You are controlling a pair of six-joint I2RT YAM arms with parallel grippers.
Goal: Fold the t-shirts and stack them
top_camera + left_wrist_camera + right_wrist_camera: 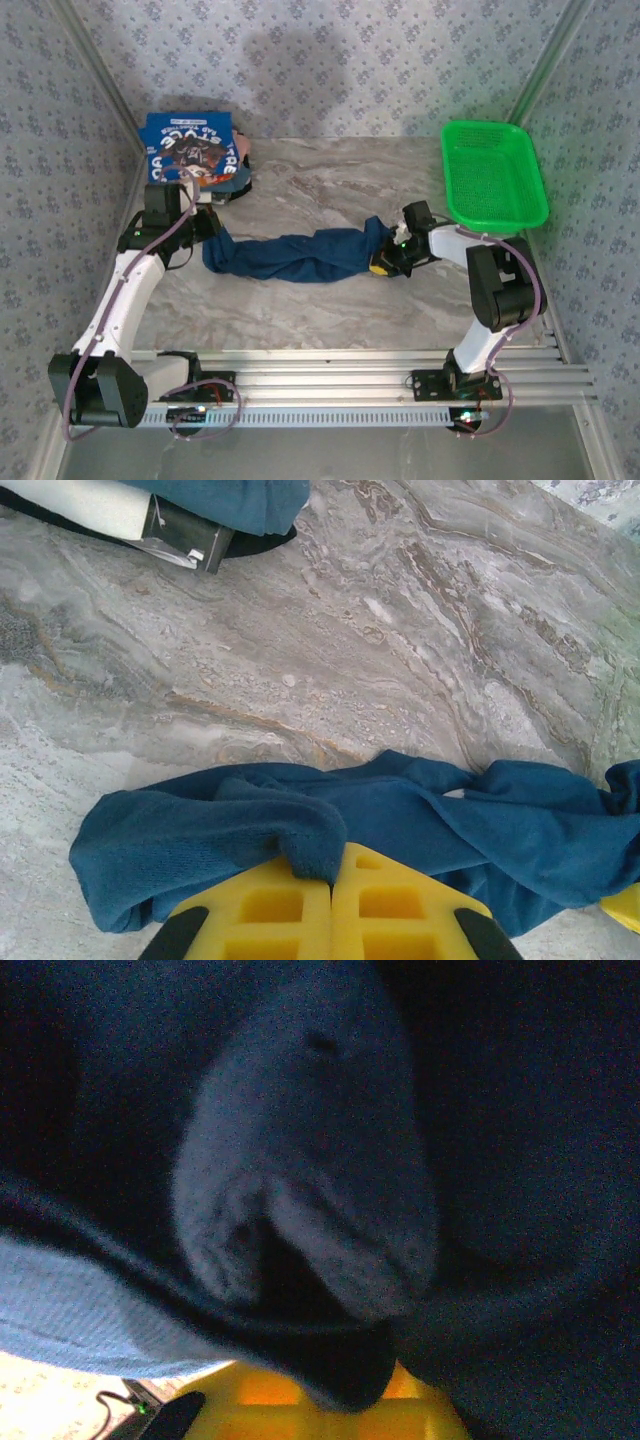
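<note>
Navy shirt [295,255]: dark blue, bunched into a long crumpled rope across the middle of the surface [330,190], running from one arm to the other.
Blue shirt [190,148]: brighter blue, folded flat with white lettering and a dark graphic facing up, at the far left corner.
Left fingers [270,905]: pressed together, pinching a fold at the navy shirt's left end.
Right fingers [270,1410]: closed on its right end, with cloth draped over them.
Basket [495,170]: green mesh, at the far right corner, well apart from both shirts.

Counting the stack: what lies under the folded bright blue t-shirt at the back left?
A dark cloth edge sticks out beneath the bright blue t-shirt on its near side; pink and grey-blue folded cloths also show at its right side.
</note>
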